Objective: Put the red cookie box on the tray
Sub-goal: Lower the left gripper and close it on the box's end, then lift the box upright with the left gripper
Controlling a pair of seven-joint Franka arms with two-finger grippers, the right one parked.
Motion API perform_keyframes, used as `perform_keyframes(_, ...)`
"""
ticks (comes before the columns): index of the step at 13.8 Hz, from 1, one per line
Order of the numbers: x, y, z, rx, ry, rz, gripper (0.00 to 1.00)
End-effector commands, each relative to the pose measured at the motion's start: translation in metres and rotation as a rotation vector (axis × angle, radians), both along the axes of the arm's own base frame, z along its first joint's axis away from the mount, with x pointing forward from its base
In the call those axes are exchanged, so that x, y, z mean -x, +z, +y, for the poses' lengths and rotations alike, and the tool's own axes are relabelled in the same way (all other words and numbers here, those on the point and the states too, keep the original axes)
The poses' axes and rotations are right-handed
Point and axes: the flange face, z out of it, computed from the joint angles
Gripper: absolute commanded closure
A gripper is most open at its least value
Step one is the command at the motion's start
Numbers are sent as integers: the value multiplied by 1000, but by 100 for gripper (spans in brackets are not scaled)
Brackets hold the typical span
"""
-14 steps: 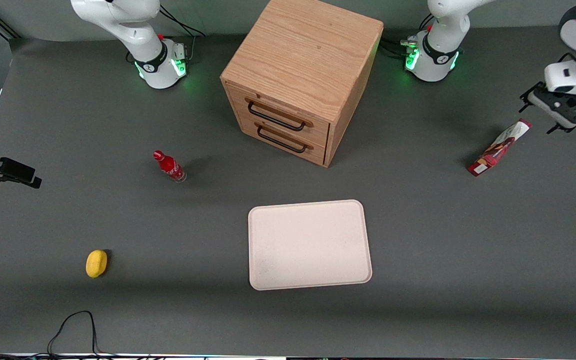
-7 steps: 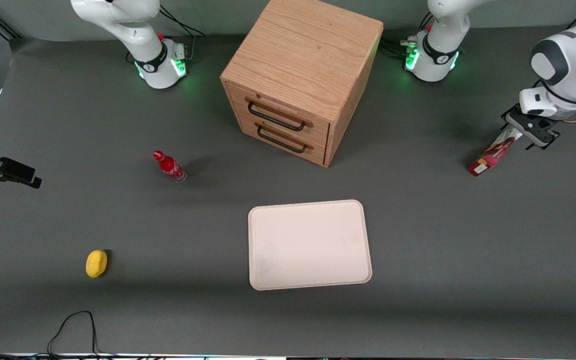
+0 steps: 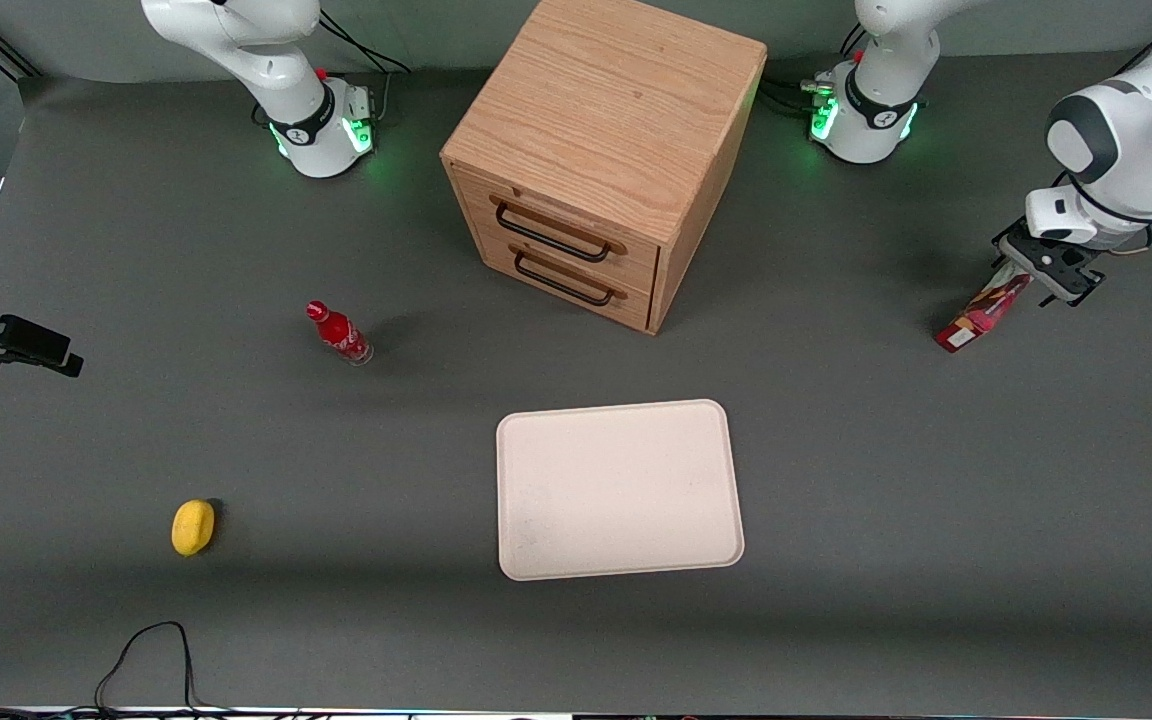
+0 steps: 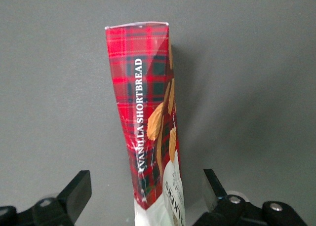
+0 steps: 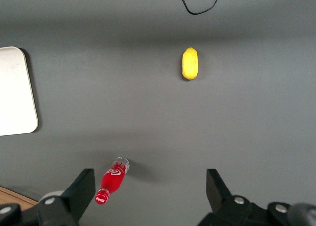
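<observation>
The red cookie box [image 3: 976, 315] lies on the grey table toward the working arm's end, farther from the front camera than the tray. In the left wrist view the box [image 4: 145, 102] shows red tartan, cookie pictures and a white end. My left gripper [image 3: 1036, 272] is open and is still above the box's white end, not yet around it. The cream-white tray [image 3: 619, 490] lies flat near the table's middle, in front of the drawer cabinet, with nothing on it. Its corner also shows in the right wrist view [image 5: 15, 93].
A wooden two-drawer cabinet [image 3: 601, 150] stands farther back than the tray. A small red bottle [image 3: 339, 334] and a yellow lemon-like object [image 3: 193, 526] lie toward the parked arm's end. A black cable [image 3: 146, 650] loops at the near edge.
My left gripper has come down over the box's white end and is still above that end, not yet around it. The box and tray have not moved.
</observation>
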Motion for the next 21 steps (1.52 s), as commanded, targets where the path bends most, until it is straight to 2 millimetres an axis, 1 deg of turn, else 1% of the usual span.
perform_keyframes(1,0,-2,-1,-3,-17,-7,11)
perform_keyframes(2,-2,-1,-2,-3,-20,-8,35)
perform_keyframes(3,-2,-1,-2,-1,-14,-9,53)
perform_keyframes(5,-2,-1,-2,5,-7,-8,100)
perform_keyframes(11,-4,5,-3,10,-5,1,100)
perform_keyframes(13,-11,29,2,9,-3,1,100)
perform_keyframes(15,-25,73,8,20,13,28,100)
perform_keyframes(16,-41,132,13,28,43,51,100)
perform_keyframes(17,-49,168,17,31,48,60,100)
perform_keyframes(18,-60,226,25,30,55,68,100)
perform_keyframes(19,-65,262,29,24,56,77,100)
perform_keyframes(20,-67,325,34,-8,56,72,100)
perform_keyframes(21,-65,351,36,-37,59,76,100)
